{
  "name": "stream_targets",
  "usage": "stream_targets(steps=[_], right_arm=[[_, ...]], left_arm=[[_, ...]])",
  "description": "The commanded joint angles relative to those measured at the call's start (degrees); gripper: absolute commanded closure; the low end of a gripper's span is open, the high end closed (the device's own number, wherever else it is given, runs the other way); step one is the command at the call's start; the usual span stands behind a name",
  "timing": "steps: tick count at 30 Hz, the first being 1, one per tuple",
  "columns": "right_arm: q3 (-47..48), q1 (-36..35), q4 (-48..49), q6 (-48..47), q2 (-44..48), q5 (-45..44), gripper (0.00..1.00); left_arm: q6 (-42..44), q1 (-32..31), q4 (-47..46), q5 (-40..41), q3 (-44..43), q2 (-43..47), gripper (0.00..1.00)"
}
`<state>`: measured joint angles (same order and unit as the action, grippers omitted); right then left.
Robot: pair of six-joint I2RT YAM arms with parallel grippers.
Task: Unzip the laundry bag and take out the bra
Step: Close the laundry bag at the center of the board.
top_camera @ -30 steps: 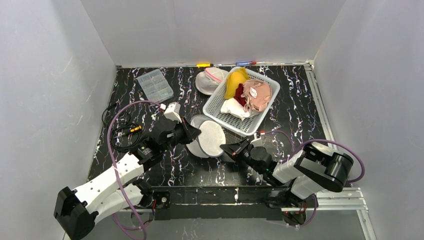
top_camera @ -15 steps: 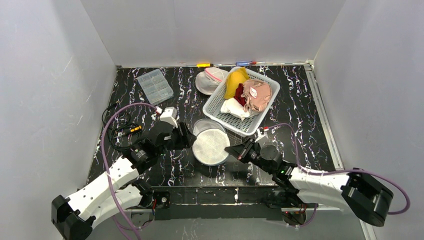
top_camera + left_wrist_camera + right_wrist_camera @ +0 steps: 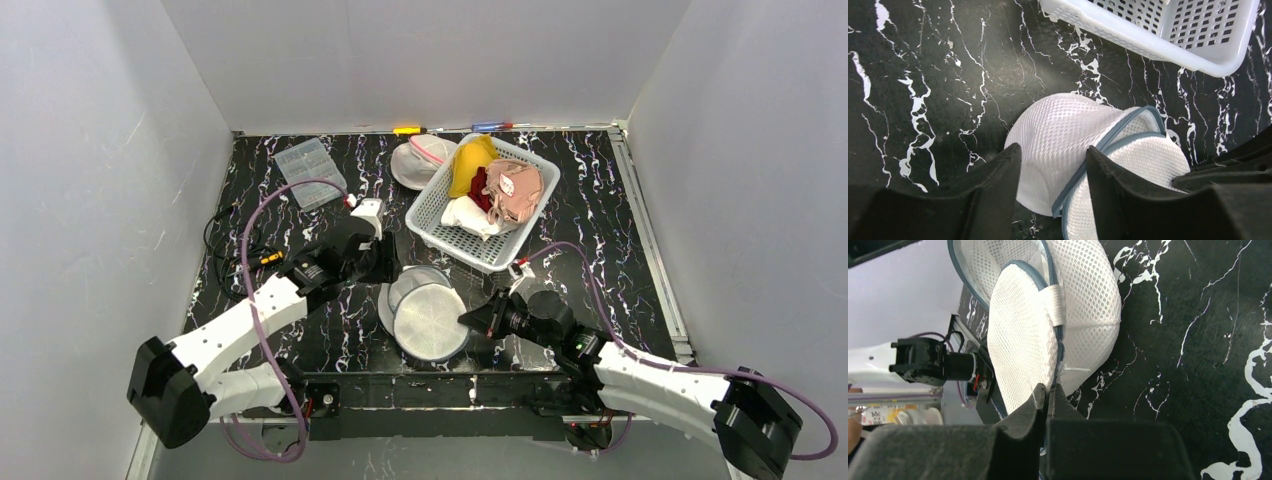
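- Black marbled worktop (image 3: 600, 200), enclosed by plain white walls.
- Laundry bag (image 3: 428, 315): white mesh with blue trim, lying near the front edge, just short of the white basket (image 3: 432, 205).
- Left tool (image 3: 1053, 150): fingers about half open above the bag's far half.
- Right tool (image 3: 1048, 389): closed, pinching the bag's trimmed rim.
- Bag contents cannot be made out.
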<state>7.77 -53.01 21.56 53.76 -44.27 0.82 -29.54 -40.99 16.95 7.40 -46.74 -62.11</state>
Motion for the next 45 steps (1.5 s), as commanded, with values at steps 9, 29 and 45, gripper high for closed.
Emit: stream_targets(steps=[9, 29, 45], right_arm=[[4.4, 0.8, -6.7, -5.5, 5.1, 3.6, 0.99], [7.1, 0.9, -10.1, -7.5, 6.4, 6.4, 0.99], [-0.4, 0.9, 23.3, 9.9, 4.0, -0.4, 0.99]], left_arm=[[3.1, 0.3, 4.2, -5.1, -1.5, 1.5, 0.64], [2.3, 0.2, 8.2, -12.4, 3.7, 4.0, 0.68], [-6.3, 0.3, 4.9, -9.3, 10.5, 5.9, 1.00]])
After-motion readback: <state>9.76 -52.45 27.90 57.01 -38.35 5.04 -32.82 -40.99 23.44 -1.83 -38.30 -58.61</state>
